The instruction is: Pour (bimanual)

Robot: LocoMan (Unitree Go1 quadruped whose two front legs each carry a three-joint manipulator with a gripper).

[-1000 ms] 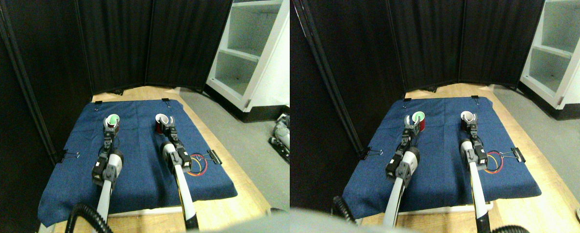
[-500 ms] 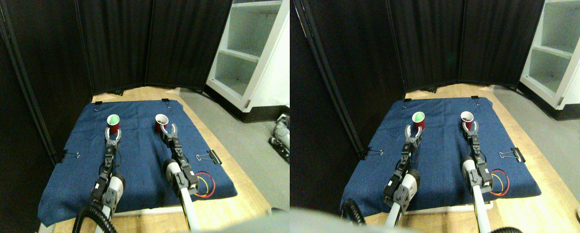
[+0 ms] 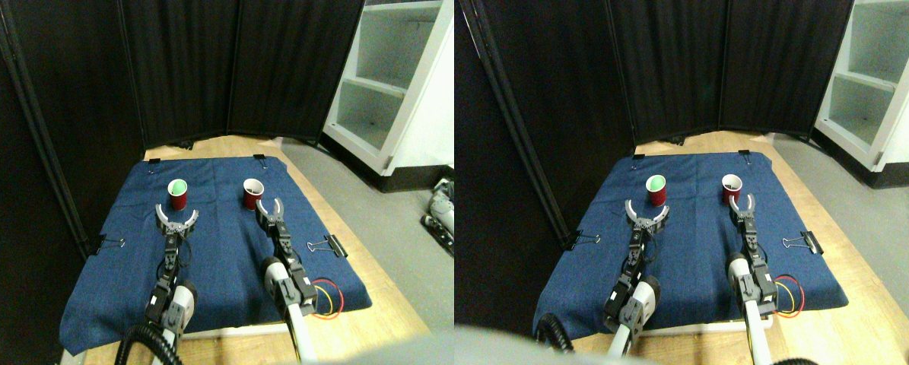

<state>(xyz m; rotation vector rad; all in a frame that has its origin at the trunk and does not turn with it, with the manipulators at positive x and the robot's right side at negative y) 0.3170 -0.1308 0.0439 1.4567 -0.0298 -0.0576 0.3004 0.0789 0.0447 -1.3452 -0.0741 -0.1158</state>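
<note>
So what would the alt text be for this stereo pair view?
Two open robot grippers, left and right, sit just short of two upright red cups on a blue cloth, touching neither. White shelves stand behind on the right.

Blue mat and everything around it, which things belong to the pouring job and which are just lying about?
For the job:
- left red cup, green inside
- right red cup
- left gripper, open, short of its cup
- right gripper, open, beside its cup

Lying about:
- blue mat
- binder clips on the mat's edges
- white shelf unit
- black screen
</note>
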